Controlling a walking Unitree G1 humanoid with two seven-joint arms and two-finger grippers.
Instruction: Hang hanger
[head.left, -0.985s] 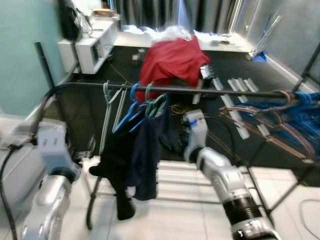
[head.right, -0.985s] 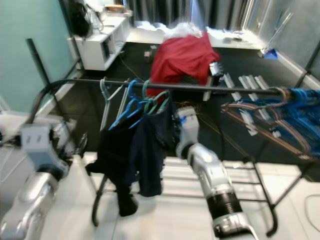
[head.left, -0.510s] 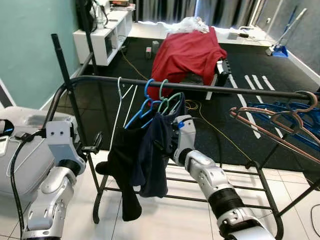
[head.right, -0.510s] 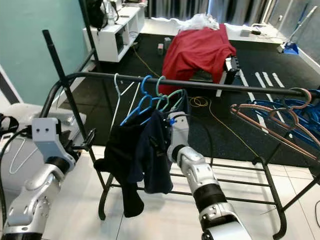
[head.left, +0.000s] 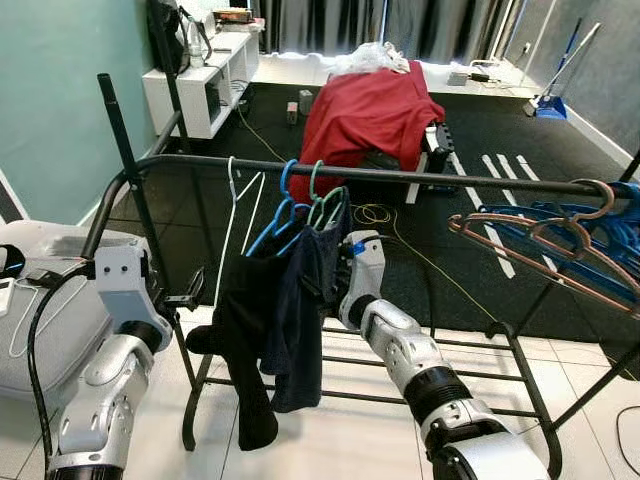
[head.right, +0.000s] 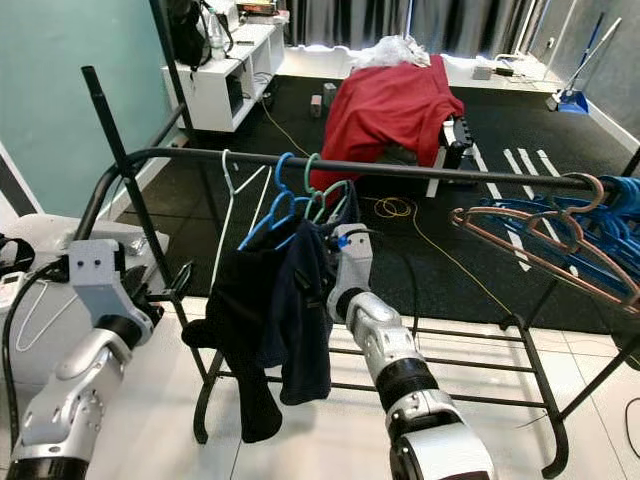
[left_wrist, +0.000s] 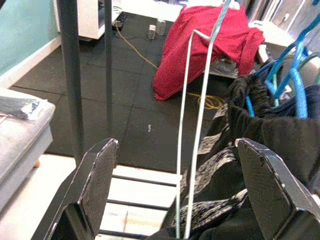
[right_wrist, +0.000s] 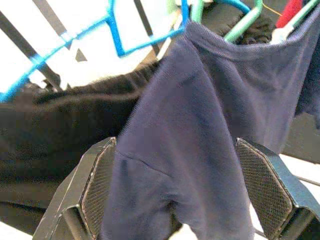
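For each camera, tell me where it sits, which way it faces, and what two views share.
Eye views: on the head, looking down at the rail; both arms show.
Left wrist view: on the left arm, facing the white hanger between open left claw fingers.
Right wrist view: on the right arm, facing the navy shirt, right claw open around it.
Shared: both wrists see blue hangers.

Colours on and around the black clothes rail (head.left: 400, 176)

A navy garment (right_wrist: 200, 135) hangs on a green hanger (head.left: 322, 205), a black garment (head.left: 245, 330) on a blue hanger (head.left: 272, 222), beside a bare white hanger (head.left: 232, 215). Brown hangers (head.left: 520, 245) and more blue ones crowd the far end. Red cloth (head.left: 365, 115) lies over black floor mats (head.left: 480, 150); the wall (head.left: 55, 110) is teal, the floor tiles (head.left: 330, 440) white.
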